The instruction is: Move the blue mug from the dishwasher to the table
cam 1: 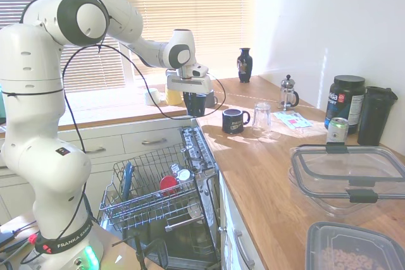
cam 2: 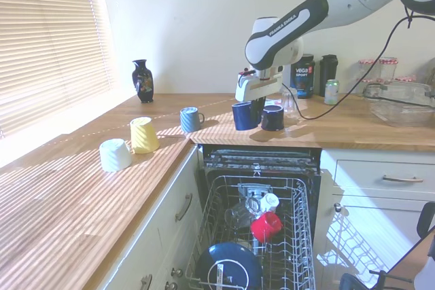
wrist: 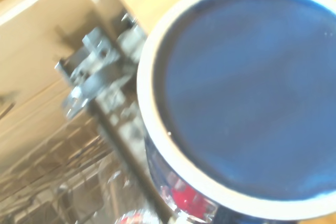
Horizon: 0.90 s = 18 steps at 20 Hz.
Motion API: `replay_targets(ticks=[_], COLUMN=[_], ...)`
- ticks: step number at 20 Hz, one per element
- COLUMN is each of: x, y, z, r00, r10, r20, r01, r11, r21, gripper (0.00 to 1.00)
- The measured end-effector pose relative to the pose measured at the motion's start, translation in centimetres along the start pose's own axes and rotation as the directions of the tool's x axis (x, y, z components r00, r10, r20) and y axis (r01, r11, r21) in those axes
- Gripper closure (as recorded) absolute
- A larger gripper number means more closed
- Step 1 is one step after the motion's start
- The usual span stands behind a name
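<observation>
Right, gripper: I saw the gripper (cam 2: 248,98) clenched on the blue mug (cam 2: 244,115), gripping it at one side from above.
Mug against the jaws: it sat beside them, the base up and the rim down.
Mug place: it was over the front edge of the table (cam 2: 204,134), just above the back of the open dishwasher (cam 2: 262,236); I could not tell whether its rim touched the wood.
Mug axis: upside down, long axis vertical, mouth down; the wrist view looked straight down onto its blue base (wrist: 247,93).
Handle: I could not make out which way it pointed.
Neighbour: a navy mug with white lettering (cam 1: 235,120) stood just beside it on the wood.
</observation>
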<state>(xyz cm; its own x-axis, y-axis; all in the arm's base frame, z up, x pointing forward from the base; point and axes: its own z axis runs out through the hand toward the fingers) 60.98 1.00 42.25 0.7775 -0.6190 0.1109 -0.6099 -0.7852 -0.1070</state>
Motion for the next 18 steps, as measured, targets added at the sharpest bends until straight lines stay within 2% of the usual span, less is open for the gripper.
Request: replay_targets(ticks=[7, 18], x=[6.2, 8.3], y=[-0.6, -0.9], z=[1.5, 6.4], r00=[0.999, 0.998], r10=[0.044, 0.036], r20=[0.024, 0.06], r01=[-0.043, -0.03], r11=[0.998, 0.995], r21=[-0.049, -0.096], gripper=[1.0, 1.0])
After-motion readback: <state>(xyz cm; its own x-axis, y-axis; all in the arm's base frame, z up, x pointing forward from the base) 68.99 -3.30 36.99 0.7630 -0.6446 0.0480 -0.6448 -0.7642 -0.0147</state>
